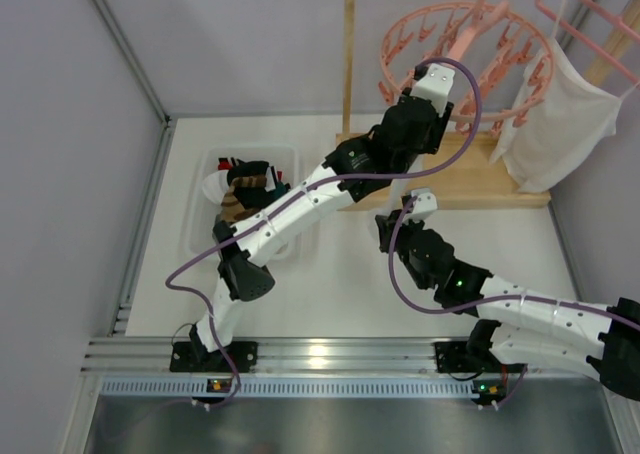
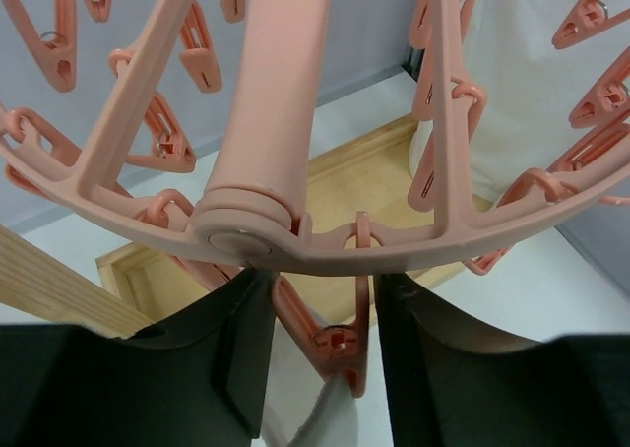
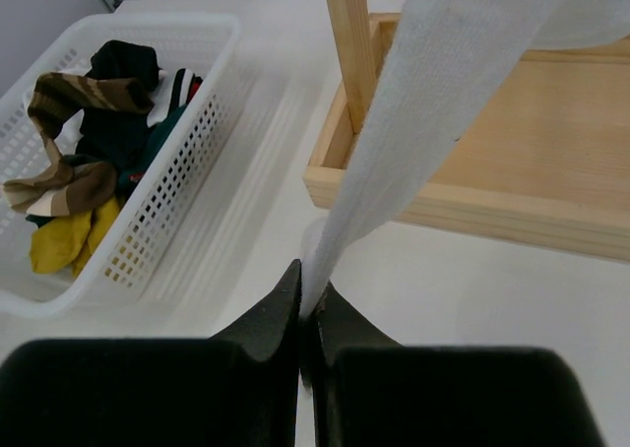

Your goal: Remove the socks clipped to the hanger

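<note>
The round pink ring hanger (image 1: 386, 70) hangs from the wooden rail; its ring (image 2: 443, 245) fills the left wrist view. My left gripper (image 1: 428, 92) is raised to its near rim and is open (image 2: 320, 358), one finger on each side of a dangling pink peg (image 2: 340, 341). That peg is clipped on a white sock (image 2: 330, 417). The same white sock (image 3: 423, 112) stretches down to my right gripper (image 3: 308, 309), which is shut on its lower end well above the table (image 1: 395, 226). In the top view the left arm hides part of the sock.
A white basket (image 1: 200, 224) at the left holds several socks (image 3: 79, 171), brown, teal, mustard and black. The wooden stand's base (image 1: 480, 179) and post (image 1: 349, 64) are beside both grippers. A large white garment (image 1: 560, 124) hangs at the right on a plain pink hanger (image 1: 590, 19).
</note>
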